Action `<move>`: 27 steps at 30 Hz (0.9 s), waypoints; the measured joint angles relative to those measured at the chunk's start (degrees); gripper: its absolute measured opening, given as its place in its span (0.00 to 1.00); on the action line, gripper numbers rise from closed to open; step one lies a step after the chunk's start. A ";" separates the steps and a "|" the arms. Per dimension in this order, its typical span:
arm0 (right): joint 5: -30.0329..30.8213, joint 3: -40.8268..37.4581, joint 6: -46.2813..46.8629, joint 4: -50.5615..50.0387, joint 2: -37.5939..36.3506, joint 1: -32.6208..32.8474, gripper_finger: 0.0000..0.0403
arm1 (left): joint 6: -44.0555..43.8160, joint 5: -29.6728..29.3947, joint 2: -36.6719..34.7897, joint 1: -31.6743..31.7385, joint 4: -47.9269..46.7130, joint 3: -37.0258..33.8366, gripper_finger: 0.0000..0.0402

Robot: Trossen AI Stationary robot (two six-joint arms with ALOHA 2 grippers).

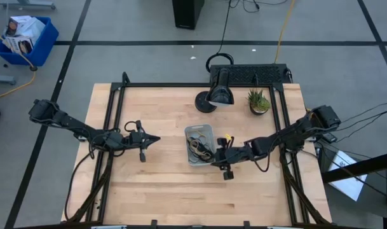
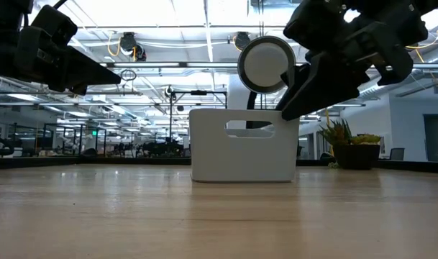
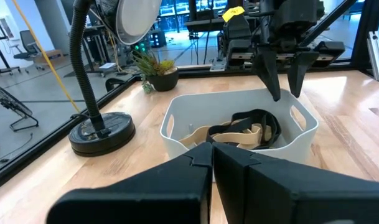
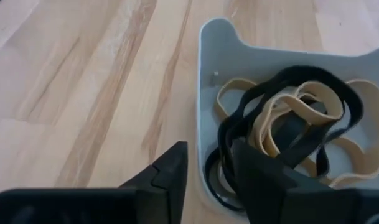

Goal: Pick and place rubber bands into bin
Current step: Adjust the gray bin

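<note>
Looking nearly done: rubber bands lie tangled inside the bin at table centre, long axis 12-to-6, none visible on the wood, right gripper hovering parted and empty at its 4 o'clock corner, left gripper pinched closed, idle at 9.

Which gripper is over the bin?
The right gripper, hanging open above the bin's edge, over the rubber bands. The left gripper waits shut, well off to the bin's side.
</note>
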 joint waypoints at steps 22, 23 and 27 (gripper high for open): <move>-6.10 -0.04 7.43 11.47 4.53 1.10 0.03 | 0.18 0.00 -0.01 -0.02 0.42 -0.04 0.05; -6.10 -0.04 7.46 11.41 4.50 1.14 0.03 | 0.17 0.00 -0.01 0.00 0.44 -0.04 0.05; -5.99 -0.04 8.10 11.47 4.52 1.11 0.01 | 0.13 0.00 0.00 0.00 0.42 -0.04 0.05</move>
